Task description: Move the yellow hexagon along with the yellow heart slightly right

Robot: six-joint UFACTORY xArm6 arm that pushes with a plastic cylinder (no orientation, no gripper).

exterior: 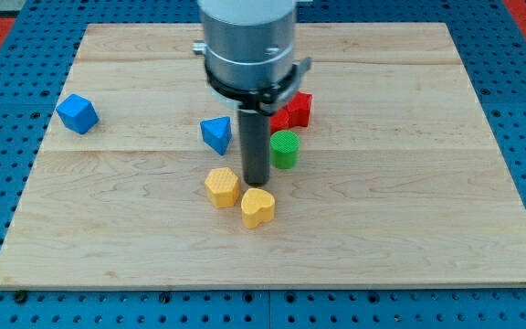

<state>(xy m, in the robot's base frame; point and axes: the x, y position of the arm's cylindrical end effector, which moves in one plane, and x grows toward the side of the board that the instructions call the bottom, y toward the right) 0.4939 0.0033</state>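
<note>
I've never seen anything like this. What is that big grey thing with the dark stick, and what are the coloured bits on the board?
The grey cylinder is the end of a robot arm; it has no hand and holds nothing. The dark rod below it only pushes things. My tip rests on the wooden board, just above the yellow hexagon and yellow heart, which sit side by side. Also lying there: a green cylinder, red blocks partly hidden behind the arm, a blue block beside the rod, and another blue block far to the view's left. There is one camera, looking down at the board from the front.
</note>
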